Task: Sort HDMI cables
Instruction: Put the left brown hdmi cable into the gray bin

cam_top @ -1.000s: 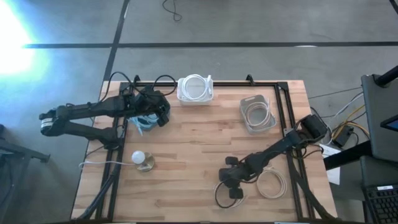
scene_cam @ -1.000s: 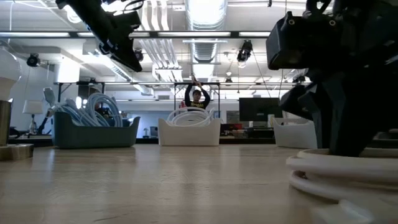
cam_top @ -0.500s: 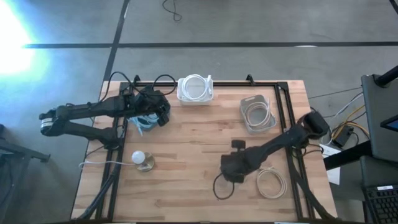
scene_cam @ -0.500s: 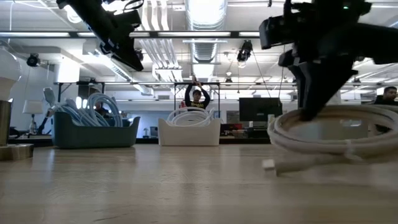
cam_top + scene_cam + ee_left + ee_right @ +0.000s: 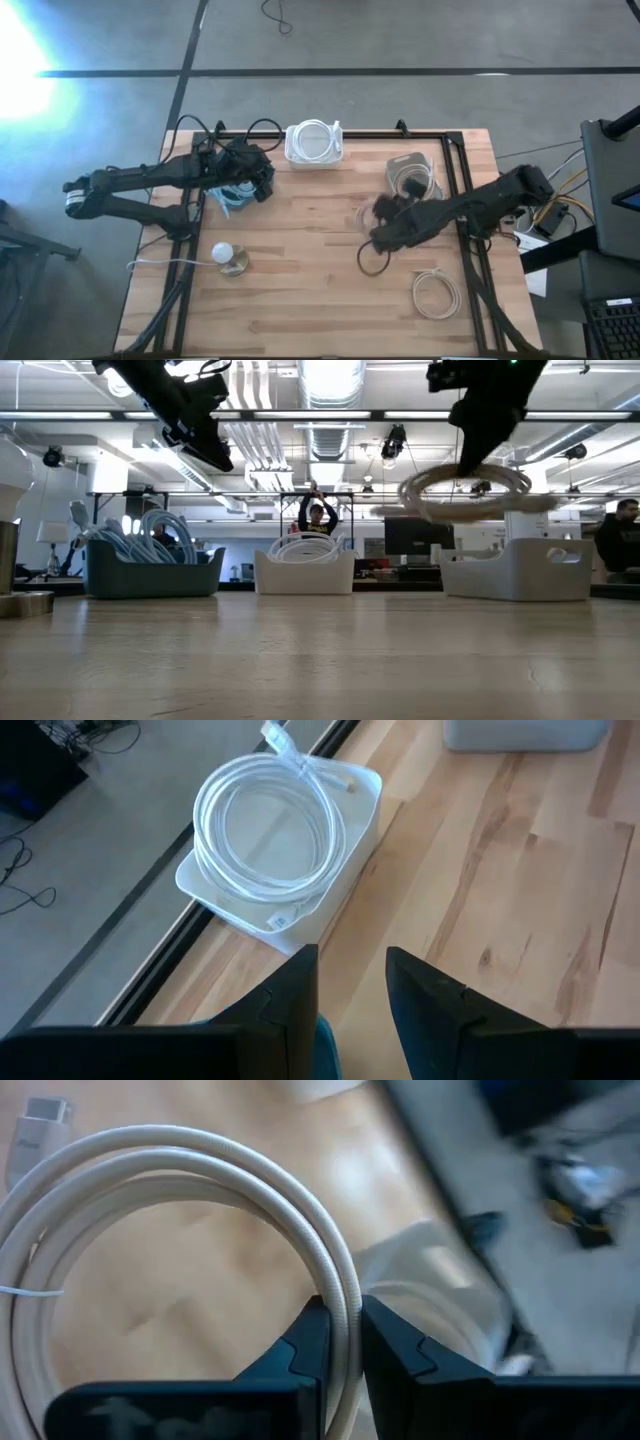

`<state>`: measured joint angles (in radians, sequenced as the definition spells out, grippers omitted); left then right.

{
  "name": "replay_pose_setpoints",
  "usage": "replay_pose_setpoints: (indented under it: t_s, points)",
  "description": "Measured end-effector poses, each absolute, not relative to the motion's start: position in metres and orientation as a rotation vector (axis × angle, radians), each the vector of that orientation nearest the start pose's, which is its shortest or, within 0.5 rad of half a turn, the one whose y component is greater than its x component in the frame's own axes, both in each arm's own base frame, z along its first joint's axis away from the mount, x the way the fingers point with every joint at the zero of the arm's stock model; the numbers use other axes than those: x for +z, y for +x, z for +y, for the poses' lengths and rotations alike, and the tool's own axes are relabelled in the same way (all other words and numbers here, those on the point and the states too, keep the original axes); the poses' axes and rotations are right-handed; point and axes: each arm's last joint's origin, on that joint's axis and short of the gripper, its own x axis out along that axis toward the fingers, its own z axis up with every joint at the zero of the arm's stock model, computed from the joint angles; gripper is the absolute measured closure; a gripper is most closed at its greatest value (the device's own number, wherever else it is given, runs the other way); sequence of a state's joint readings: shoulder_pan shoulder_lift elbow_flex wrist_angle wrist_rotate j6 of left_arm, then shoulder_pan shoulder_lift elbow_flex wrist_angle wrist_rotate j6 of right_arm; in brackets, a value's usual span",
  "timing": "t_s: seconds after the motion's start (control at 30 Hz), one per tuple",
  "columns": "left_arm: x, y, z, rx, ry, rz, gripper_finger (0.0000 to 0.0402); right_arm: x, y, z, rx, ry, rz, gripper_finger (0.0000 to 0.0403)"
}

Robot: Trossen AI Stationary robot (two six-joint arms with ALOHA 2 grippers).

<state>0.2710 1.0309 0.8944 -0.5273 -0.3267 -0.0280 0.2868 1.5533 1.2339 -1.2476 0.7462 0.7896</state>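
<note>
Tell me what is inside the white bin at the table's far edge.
The white bin holds a coiled white cable, plug at its rim. Whether more coils lie beneath it cannot be seen.

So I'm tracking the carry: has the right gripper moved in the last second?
Yes. The right gripper, shut on a beige cable coil, has lifted and travelled from the table's near edge toward the grey bin at the far right.
</note>
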Motion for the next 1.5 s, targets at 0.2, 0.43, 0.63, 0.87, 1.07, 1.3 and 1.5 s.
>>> replay_pose_setpoints:
  t_s: [0.2,0.43,0.63,0.87,1.07,1.3,1.5]
  points:
    - [0.299,0.201,0.065,0.586,-0.009,0.648,0.0278,0.275,0.239,0.024,-1.060,-0.117,0.893,0.0362]
    - [0.298,0.201,0.065,0.585,-0.007,0.648,0.0278,0.264,0.207,-0.009,-1.264,0.012,0.804,0.0360]
    - [0.292,0.201,0.065,0.585,-0.006,0.664,0.0278,0.241,0.182,-0.024,-1.403,0.107,0.777,0.0359]
    - [0.289,0.201,0.066,0.585,-0.006,0.663,0.0278,0.214,0.164,-0.035,-1.530,0.149,0.785,0.0359]
    - [0.289,0.202,0.066,0.585,-0.007,0.652,0.0278,0.204,0.159,-0.039,-1.568,0.140,0.813,0.0345]
    - [0.290,0.202,0.066,0.586,-0.008,0.651,0.0278,0.207,0.161,-0.040,-1.565,0.149,0.808,0.0292]
    - [0.290,0.201,0.066,0.588,-0.013,0.650,0.0278,0.216,0.167,-0.039,-1.506,0.177,0.871,0.0253]
